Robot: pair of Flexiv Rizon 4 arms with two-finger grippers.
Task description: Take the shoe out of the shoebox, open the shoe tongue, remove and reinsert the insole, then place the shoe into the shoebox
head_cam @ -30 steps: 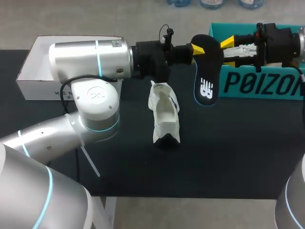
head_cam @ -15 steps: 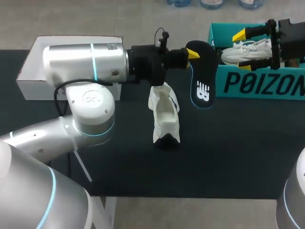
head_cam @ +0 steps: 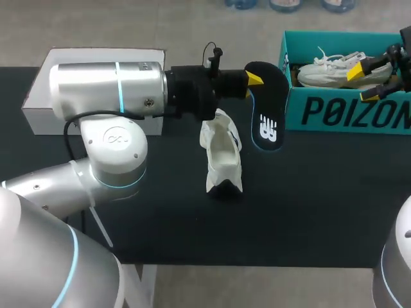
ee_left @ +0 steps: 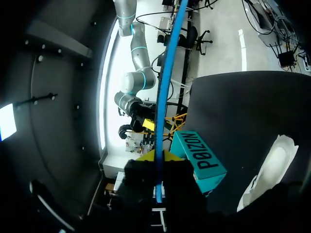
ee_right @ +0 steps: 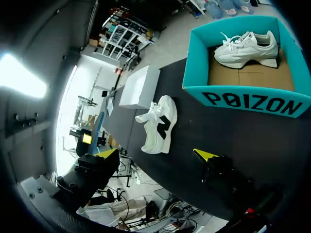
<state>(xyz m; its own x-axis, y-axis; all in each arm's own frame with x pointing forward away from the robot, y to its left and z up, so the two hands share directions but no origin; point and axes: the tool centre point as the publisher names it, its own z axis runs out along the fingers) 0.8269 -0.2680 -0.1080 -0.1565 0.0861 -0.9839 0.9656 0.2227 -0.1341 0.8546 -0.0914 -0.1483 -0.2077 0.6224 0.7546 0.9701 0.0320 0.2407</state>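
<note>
My left gripper (head_cam: 254,79) is shut on the toe end of the black insole (head_cam: 266,106), which hangs above the table beside the teal shoebox (head_cam: 347,114). In the left wrist view the insole (ee_left: 163,97) shows edge-on as a blue line between the yellow tips of the gripper (ee_left: 158,156). A white shoe (head_cam: 222,154) lies on the black table just under it, mouth up. My right gripper (head_cam: 365,83) hovers over the shoebox, open and holding nothing; in its own view its fingers (ee_right: 155,154) stand wide apart above the table. A second white shoe (head_cam: 334,67) rests inside the box.
A white box (head_cam: 38,96) sits at the table's back left, partly behind my left arm. The teal shoebox (ee_right: 248,97) stands at the back right. Bare black table (head_cam: 308,205) lies in front of the shoe.
My right gripper let go of the insole, opened wide and drew back to the right over the shoebox. The left gripper kept the insole and shifted slightly left.
</note>
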